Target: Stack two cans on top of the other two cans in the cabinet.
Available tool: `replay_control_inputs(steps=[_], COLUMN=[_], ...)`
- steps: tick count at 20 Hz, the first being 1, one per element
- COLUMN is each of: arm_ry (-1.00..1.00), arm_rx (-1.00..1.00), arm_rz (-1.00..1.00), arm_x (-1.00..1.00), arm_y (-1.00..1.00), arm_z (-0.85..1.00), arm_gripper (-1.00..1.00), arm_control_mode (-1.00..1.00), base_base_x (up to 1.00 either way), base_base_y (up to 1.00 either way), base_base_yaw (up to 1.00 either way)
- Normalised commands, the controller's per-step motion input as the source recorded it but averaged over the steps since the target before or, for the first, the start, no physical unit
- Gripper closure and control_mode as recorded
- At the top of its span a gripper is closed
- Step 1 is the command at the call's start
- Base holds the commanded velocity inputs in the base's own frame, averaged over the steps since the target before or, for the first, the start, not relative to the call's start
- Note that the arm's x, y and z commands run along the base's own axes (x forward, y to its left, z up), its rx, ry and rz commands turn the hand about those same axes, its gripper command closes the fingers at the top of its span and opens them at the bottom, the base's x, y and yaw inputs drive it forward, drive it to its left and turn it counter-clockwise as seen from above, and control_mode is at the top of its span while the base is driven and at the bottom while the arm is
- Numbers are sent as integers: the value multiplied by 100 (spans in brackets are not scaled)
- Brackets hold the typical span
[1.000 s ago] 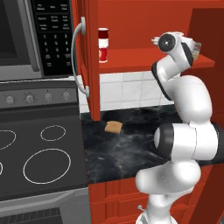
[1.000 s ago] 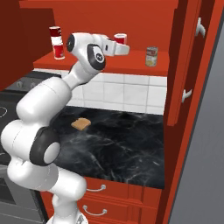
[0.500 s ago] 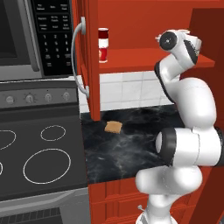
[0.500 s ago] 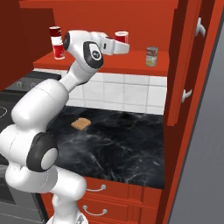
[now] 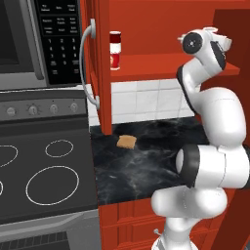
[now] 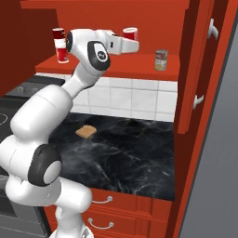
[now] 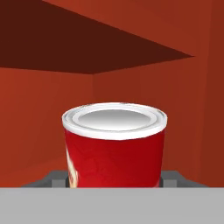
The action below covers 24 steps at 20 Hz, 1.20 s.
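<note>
Our hand (image 6: 131, 45) is clenched on a red-and-white can (image 6: 130, 33), lifted inside the cabinet (image 6: 116, 65); the olive-green can (image 6: 161, 60) stands beside it.

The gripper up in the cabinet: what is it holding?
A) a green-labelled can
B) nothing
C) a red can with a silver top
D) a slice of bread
C: the gripper is shut on a red can with a silver top, held above the shelf, while the green-labelled can stands apart to its right.
</note>
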Motion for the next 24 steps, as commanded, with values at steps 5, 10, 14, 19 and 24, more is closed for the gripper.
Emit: replay_control_inputs(steps=[5,10,14,19,24], arm_ry=[0,0,0,0,0], arm_rx=[-1,0,0,0,0], arm_rz=[0,-1,-4,-2,-6], arm_x=[0,0,0,0,0], arm_y=[-19,-13,-17,-21,-21], arm_z=[13,12,6,-2,-2], arm_gripper=[100,100,100,100,100], arm_control_mode=[-100,-100,-100,-100,-100], base_base_x=[0,0,0,0,0], base_base_y=[0,0,0,0,0], base_base_yaw=[0,0,0,0,0])
